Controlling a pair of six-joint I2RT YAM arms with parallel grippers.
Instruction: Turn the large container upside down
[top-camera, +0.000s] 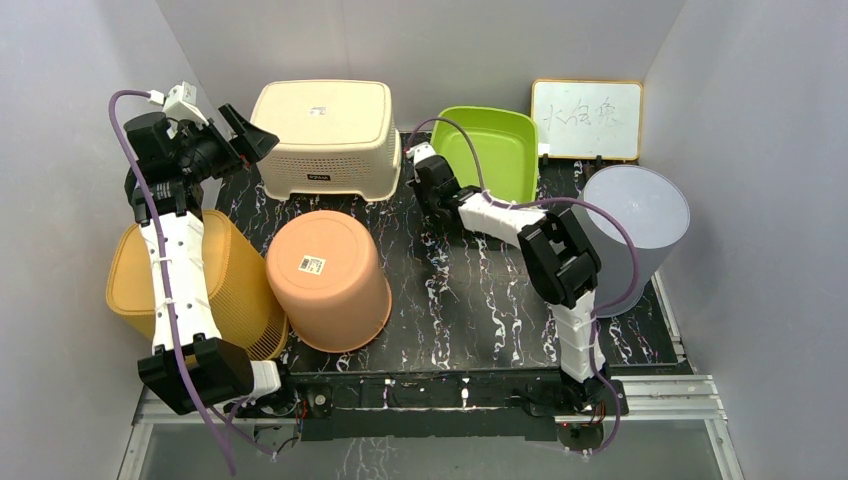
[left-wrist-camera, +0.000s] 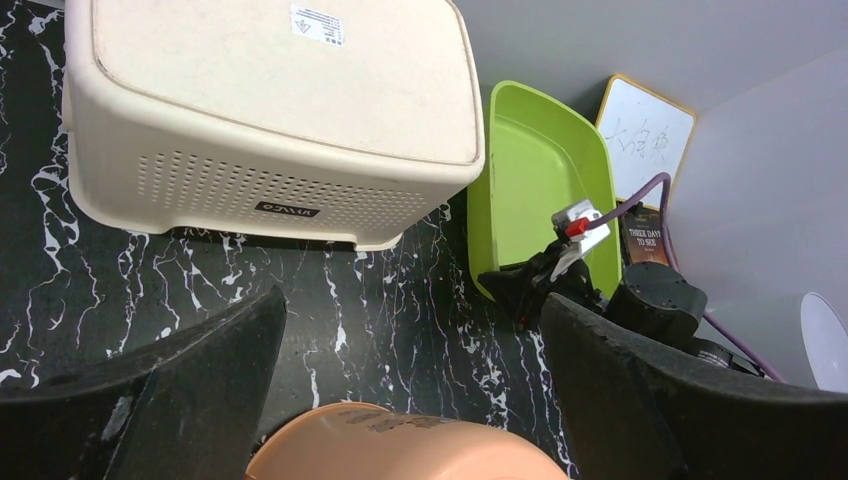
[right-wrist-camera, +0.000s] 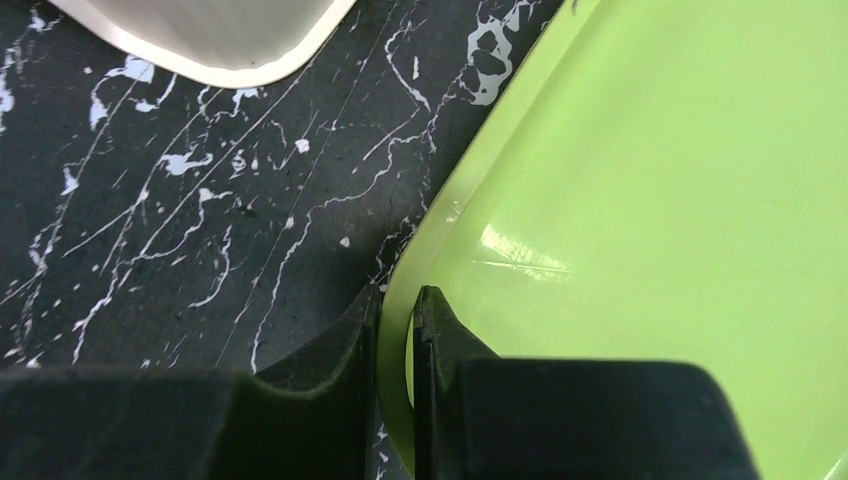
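- The right pincer (right-wrist-camera: 396, 300) is pinching the rim of the green tub (top-camera: 490, 150), one finger inside the wall and one outside.
- The tub stands open side up at the back of the table (top-camera: 470, 290), between the cream basket (top-camera: 322, 135) and the whiteboard (top-camera: 586, 118).
- The grasp looks made and the turn not yet begun.
- Next the rim probably has to be lifted and rolled over. A thin rim may slip in so small a pinch.
- The left pincer (left-wrist-camera: 412, 305) hangs spread wide above the table, empty, near the basket.
- The whiteboard bears handwritten characters that I cannot read.
- A small card (left-wrist-camera: 648, 240) below it seems to say "THREE DAY TO SEE".
- The basket has a white sticker (left-wrist-camera: 318, 22) and a dark brand plate (left-wrist-camera: 287, 209), both illegible.
- The orange bucket (top-camera: 327, 275) carries a code sticker (top-camera: 311, 265).
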